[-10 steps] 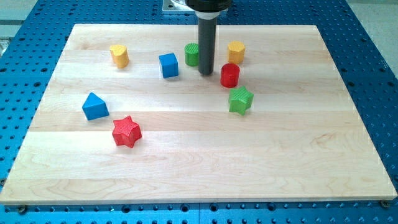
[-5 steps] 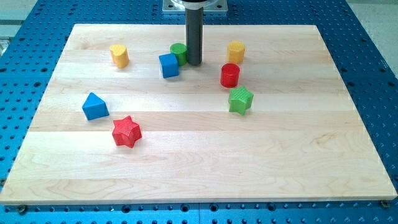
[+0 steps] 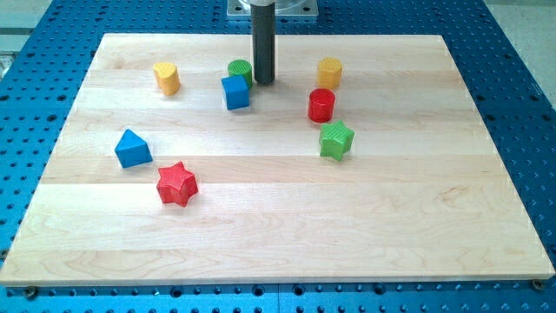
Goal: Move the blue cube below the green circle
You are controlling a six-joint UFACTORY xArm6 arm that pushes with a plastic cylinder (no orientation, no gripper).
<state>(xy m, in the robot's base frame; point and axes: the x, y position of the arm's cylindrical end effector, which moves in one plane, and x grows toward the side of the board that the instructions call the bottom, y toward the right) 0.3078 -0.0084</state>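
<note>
The blue cube (image 3: 234, 91) sits on the wooden board near the view's top, left of centre. The green circle (image 3: 240, 71) stands just above it and slightly to its right, touching or almost touching it. My tip (image 3: 264, 82) is at the green circle's right side, right next to it, and to the upper right of the blue cube.
A yellow block (image 3: 167, 78) is at the upper left and another yellow block (image 3: 329, 72) at the upper right. A red cylinder (image 3: 321, 105) and a green star (image 3: 336, 139) are right of centre. A blue triangle (image 3: 132, 149) and a red star (image 3: 177, 183) lie at the left.
My tip has moved left and up the view, pushing the green circle left from beside the rod to a spot just above the blue cube. The blue cube has stayed put.
</note>
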